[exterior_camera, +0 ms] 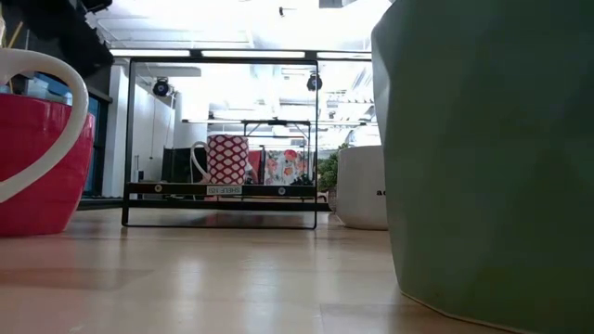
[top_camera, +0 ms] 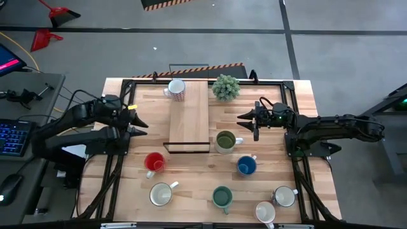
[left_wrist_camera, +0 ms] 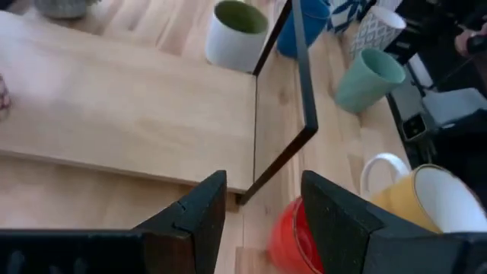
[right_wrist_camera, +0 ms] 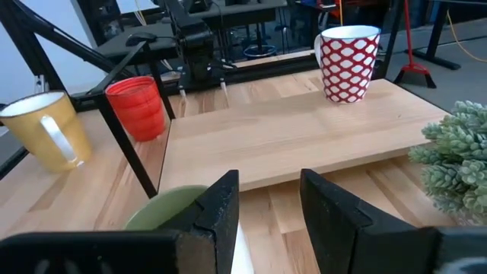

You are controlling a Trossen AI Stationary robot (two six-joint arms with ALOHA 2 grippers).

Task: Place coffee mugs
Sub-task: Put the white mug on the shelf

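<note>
A wooden shelf board (top_camera: 189,114) on a black frame stands mid-table. A red-and-white patterned mug (top_camera: 176,90) stands on its far end. On the table in front of it stand a red mug (top_camera: 154,162), an olive green mug (top_camera: 225,141), a blue mug (top_camera: 247,165), a yellow mug (top_camera: 161,194), a teal mug (top_camera: 222,197) and two white mugs (top_camera: 284,196) (top_camera: 265,212). My left gripper (left_wrist_camera: 262,205) hovers open left of the shelf, beyond the red mug (left_wrist_camera: 293,243). My right gripper (right_wrist_camera: 270,198) hovers open right of the shelf, just beyond the olive mug (right_wrist_camera: 171,207).
A small potted plant (top_camera: 226,87) stands at the far edge, right of the shelf. The shelf's black frame (left_wrist_camera: 304,91) rises along its near end. In the low view the teal mug (exterior_camera: 492,158) and the red mug (exterior_camera: 37,167) stand close to the camera.
</note>
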